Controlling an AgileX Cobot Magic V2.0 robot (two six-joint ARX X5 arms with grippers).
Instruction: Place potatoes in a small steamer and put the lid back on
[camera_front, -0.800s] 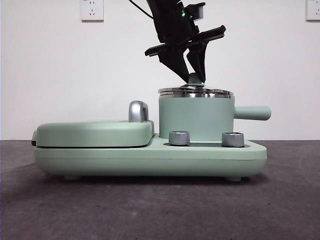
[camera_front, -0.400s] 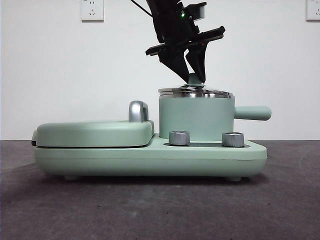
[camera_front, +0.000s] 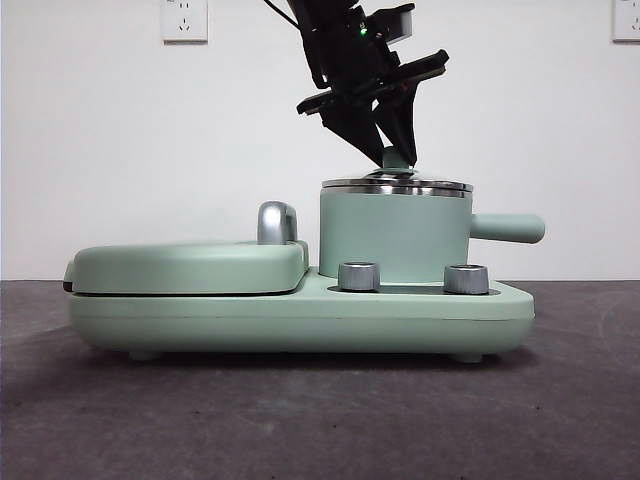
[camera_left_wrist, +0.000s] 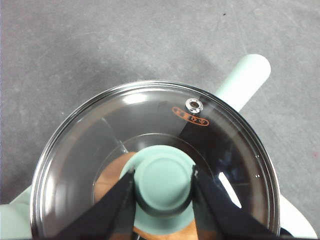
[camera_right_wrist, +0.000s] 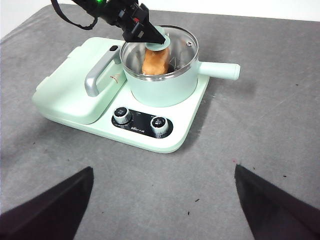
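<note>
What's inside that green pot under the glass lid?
A brown-orange potato shows through the round glass lid on the mint-green pot. The left tool and lid knob hide part of it.

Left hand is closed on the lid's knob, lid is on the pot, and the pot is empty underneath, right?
Not empty. The left hand does grip the knob with the lid on the pot, but the right wrist view shows the potato inside, through the glass.

Left gripper fingers pinch the lid knob.
</note>
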